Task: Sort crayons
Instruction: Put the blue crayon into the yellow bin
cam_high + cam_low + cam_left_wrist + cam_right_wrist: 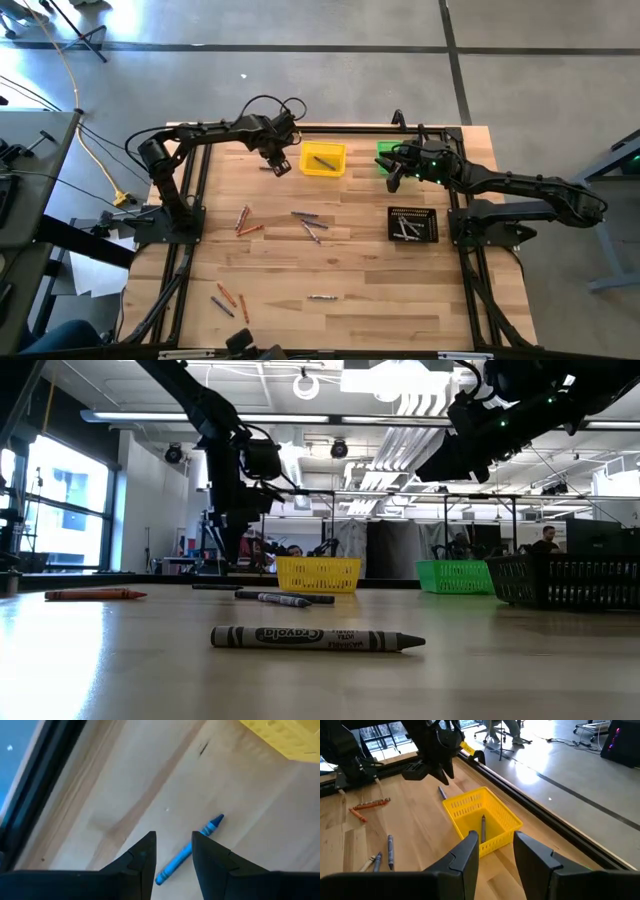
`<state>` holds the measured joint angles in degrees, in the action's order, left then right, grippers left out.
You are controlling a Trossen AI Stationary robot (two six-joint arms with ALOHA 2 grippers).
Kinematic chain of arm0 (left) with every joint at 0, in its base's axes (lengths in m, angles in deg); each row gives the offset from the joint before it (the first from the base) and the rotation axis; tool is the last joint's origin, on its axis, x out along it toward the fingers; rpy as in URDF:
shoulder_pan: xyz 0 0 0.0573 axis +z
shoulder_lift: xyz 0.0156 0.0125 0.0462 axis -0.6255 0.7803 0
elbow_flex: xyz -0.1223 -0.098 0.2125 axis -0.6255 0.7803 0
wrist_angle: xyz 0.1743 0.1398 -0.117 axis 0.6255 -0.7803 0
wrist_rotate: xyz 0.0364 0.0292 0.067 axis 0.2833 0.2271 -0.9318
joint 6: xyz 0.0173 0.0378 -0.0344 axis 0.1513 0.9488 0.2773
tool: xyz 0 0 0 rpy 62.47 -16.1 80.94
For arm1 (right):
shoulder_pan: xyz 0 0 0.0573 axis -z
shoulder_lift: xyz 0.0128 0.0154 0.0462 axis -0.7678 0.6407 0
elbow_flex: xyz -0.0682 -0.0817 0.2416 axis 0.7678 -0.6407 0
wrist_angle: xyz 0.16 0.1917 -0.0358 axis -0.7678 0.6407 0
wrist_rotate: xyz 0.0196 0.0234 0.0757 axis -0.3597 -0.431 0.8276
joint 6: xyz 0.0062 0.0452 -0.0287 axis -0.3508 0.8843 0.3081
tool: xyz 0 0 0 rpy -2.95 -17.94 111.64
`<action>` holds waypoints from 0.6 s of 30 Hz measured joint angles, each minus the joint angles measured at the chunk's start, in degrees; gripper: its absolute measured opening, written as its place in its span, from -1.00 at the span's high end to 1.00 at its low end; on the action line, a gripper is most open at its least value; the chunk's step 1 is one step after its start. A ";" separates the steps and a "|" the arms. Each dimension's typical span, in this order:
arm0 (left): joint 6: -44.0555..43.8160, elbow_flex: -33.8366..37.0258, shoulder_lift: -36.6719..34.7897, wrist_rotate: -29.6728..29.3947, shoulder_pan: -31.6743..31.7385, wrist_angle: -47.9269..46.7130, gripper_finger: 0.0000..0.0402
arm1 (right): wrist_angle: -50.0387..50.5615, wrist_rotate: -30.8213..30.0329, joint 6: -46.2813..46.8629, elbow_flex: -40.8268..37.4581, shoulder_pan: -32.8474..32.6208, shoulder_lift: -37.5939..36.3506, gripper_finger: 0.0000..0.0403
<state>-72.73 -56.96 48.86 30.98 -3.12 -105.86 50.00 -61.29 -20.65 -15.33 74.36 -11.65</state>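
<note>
A blue crayon (190, 851) lies flat on the wooden table just left of the yellow bin (305, 160). My left gripper (173, 836) hovers over it, pointing steeply down, open, one finger on either side and clear of it. The right wrist view shows that crayon (441, 792) on the table under the left gripper (442, 775). One grey crayon (483, 826) lies inside the yellow bin. My right gripper (496, 837) waits open and holds nothing, raised over the green bin (385, 150). Other crayons lie scattered: orange ones (245, 222) and grey-blue ones (310, 222) mid-table.
The black ribbed tray (392, 225) at the right holds several pale crayons. More orange crayons (228, 300) and a silvery one (320, 297) lie near the front edge. In the low view a grey crayon (315, 639) lies closest. Bare wood lies between these groups.
</note>
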 joint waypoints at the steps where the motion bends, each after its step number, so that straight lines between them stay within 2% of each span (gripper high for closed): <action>1: -0.20 0.00 0.00 0.64 -0.01 -0.40 0.45 | 0.04 0.00 0.00 0.00 0.00 0.00 0.42; 6: 1.00 0.00 0.00 3.25 -0.02 -4.08 0.45 | 0.31 0.00 0.00 0.00 0.00 0.02 0.42; 13: 4.53 -0.02 1.24 3.19 -0.02 -7.10 0.45 | 0.31 0.02 0.00 0.00 0.02 0.02 0.42; 18: 8.93 -0.01 4.98 1.07 -0.20 -7.96 0.45 | 0.31 0.02 0.00 0.00 0.02 0.02 0.42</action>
<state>-63.80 -56.97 53.84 32.05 -3.32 -113.83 50.31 -61.27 -20.65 -15.33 74.38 -11.63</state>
